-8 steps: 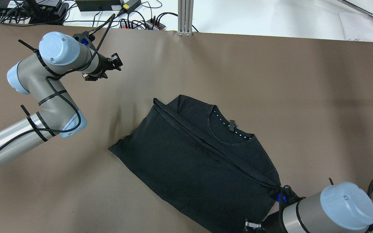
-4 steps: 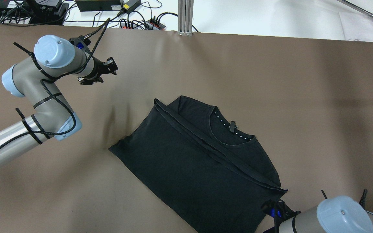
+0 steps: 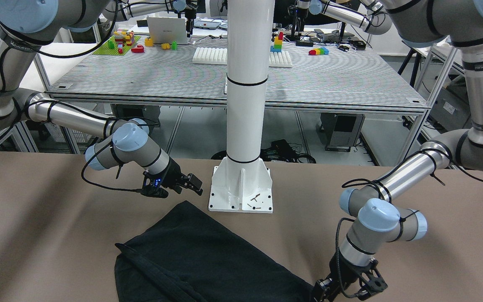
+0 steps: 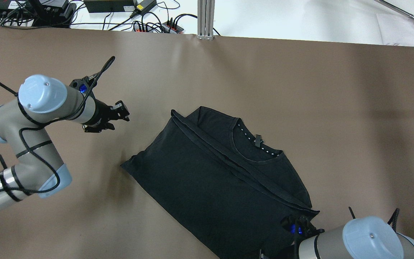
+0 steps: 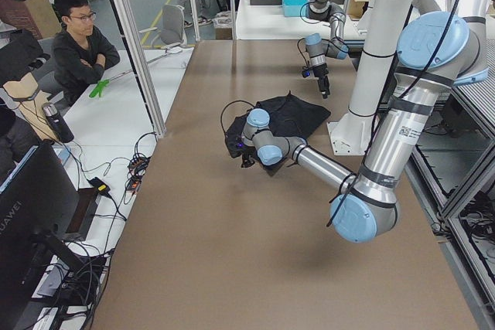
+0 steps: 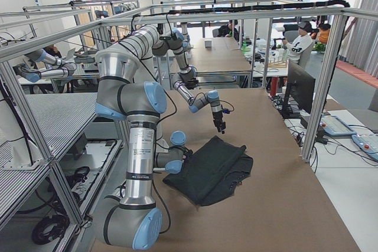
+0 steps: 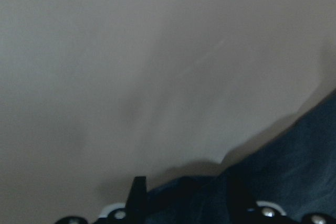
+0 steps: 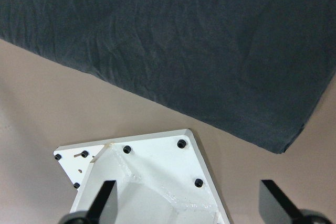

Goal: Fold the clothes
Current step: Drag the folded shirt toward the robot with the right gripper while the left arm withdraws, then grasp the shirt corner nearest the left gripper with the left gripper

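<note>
Bare brown counter (image 4: 300, 79) lies open beyond the thin black fabric garment (image 4: 210, 180) and to both its sides. A white round post (image 3: 245, 126) on a bolted base plate (image 3: 224, 197) stands near the garment's robot-side corner.

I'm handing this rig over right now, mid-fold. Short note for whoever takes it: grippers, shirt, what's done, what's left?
Left gripper: open, empty, over bare table beside the shirt, not touching it.
Right gripper: open, empty, near the white post base, just off the shirt's near corner.
Shirt: lies flat, held by neither gripper.
Done: one fold, with a hem laid diagonally just below the collar.
Left: probably at least one more fold to make it compact. It needs a fresh grasp first.
</note>
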You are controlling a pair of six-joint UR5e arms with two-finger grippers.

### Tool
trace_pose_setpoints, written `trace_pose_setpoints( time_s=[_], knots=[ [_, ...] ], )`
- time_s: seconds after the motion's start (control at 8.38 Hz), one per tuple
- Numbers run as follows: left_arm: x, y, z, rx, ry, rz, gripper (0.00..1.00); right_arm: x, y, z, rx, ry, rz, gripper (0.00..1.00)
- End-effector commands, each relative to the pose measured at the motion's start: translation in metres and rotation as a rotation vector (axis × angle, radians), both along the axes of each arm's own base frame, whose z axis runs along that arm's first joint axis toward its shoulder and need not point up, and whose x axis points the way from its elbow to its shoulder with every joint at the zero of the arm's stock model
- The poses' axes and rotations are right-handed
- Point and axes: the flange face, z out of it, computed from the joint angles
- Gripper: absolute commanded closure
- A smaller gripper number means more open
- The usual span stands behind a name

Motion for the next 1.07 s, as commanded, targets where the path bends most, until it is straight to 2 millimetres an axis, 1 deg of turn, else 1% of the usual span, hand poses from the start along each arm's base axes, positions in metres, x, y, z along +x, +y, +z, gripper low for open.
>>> trace_pose_setpoints(
  time_s=[0.0,0.12,0.36,0.6,0.84,0.95],
  knots=[
    [0.029,0.033,0.001,0.003,0.021,0.008,0.41,-0.004,-0.003,0.006,0.002,0.014,0.012,0.06],
    [0.03,0.033,0.004,0.004,0.015,0.015,0.42,-0.003,-0.006,0.007,0.0,0.02,0.018,0.06],
    [0.031,0.033,-0.001,0.008,0.022,0.02,0.42,-0.003,-0.005,0.007,0.001,0.021,0.015,0.06],
    [0.027,0.034,0.015,-0.002,-0.002,0.012,0.38,-0.003,-0.005,0.007,-0.001,0.023,0.015,0.06],
    [0.027,0.034,0.016,-0.004,-0.005,0.012,0.34,-0.003,-0.005,0.008,0.0,0.024,0.015,0.06],
    [0.028,0.034,0.015,-0.002,-0.002,0.014,0.35,-0.003,-0.004,0.007,0.001,0.021,0.013,0.06]
  ],
)
